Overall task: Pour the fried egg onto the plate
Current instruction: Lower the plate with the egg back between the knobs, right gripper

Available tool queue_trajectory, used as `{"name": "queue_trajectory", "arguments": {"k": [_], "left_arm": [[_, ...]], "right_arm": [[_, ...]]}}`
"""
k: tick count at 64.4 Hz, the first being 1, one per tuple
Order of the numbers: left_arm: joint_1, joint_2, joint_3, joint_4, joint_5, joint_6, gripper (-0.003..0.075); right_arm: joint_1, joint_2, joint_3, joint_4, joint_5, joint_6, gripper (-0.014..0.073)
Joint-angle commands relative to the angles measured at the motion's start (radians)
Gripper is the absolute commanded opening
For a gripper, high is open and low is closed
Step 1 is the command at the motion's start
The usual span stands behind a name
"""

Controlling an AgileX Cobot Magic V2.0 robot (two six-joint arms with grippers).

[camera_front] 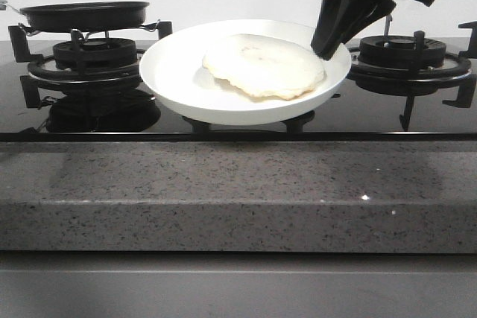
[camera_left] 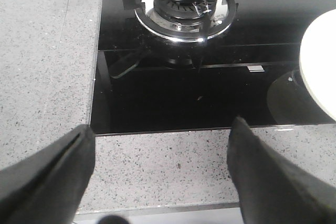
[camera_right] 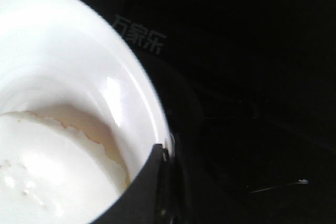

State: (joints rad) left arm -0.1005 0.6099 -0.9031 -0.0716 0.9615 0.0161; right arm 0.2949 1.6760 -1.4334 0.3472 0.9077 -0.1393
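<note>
Fried egg (camera_front: pixel 262 65) is sitting pale side up on the plate (camera_front: pixel 171 72), a bit toward the plate's right half, edges slightly wavy.

Taking the plate as the reference and going near to far: in front of it runs the speckled grey stone counter (camera_front: pixel 238 191). Left gripper (camera_left: pixel 160 182) hangs over that counter edge, well to the plate's left, fingers spread wide with nothing between them. The plate itself is over the glossy black cooktop (camera_front: pixel 97 113), between the two burners. Right gripper (camera_front: pixel 328 50) comes down at the plate's right rim and its fingers are pinched onto that rim; the right wrist view shows a dark finger (camera_right: pixel 144 192) pressed against the white edge. Back-left of the plate, a small black pan (camera_front: pixel 86 14) rests on the left burner (camera_front: pixel 86 61). Right burner (camera_front: pixel 402 53) is just behind the plate's right side.
</note>
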Motion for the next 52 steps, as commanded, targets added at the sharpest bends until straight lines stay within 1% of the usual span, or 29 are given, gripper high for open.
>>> {"name": "queue_trajectory", "arguments": {"k": [1, 6, 18, 32, 43, 52], "left_arm": [[-0.009, 0.003, -0.026, -0.009, -0.069, -0.01, 0.0525], [-0.009, 0.005, -0.026, -0.009, -0.069, -0.01, 0.0525], [-0.009, 0.005, -0.026, -0.009, -0.069, -0.01, 0.0525], [-0.009, 0.005, -0.026, -0.009, -0.069, -0.01, 0.0525], [-0.009, 0.005, -0.026, -0.009, -0.069, -0.01, 0.0525], [-0.009, 0.005, -0.026, -0.009, -0.069, -0.01, 0.0525]], "right_arm": [[-0.001, -0.043, -0.027, 0.024, -0.05, -0.004, -0.0067], [-0.001, -0.044, -0.046, 0.024, -0.048, -0.004, -0.0067], [-0.013, -0.031, -0.163, 0.023, -0.04, 0.006, -0.0067], [-0.071, 0.076, -0.373, 0.022, 0.013, 0.112, -0.0067], [-0.088, 0.201, -0.538, 0.014, 0.089, 0.195, -0.0063], [-0.091, 0.294, -0.629, 0.003, 0.149, 0.28, -0.0056]]}}
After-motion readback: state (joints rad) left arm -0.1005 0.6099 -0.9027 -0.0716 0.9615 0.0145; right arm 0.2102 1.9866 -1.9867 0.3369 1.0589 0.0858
